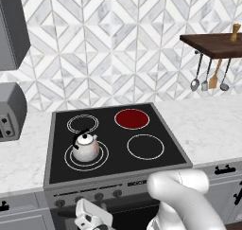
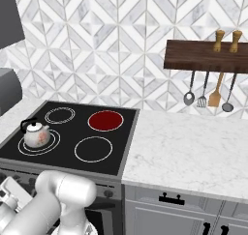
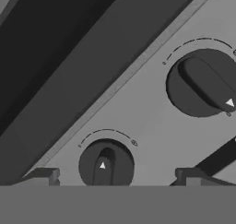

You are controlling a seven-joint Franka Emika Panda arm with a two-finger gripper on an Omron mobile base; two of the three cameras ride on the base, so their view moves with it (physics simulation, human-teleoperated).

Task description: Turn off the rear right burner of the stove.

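Here the tool [image 3: 113,174] gapes empty, fingertips [image 3: 44,174] flanking a stove knob [image 3: 106,165].

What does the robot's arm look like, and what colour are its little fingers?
The arm is white, fat and rounded, like smooth tubes joined together. Its hand, the gripper, is a white block with dark parts. In the hand view, the two fingertips are small, dark grey and squared off.
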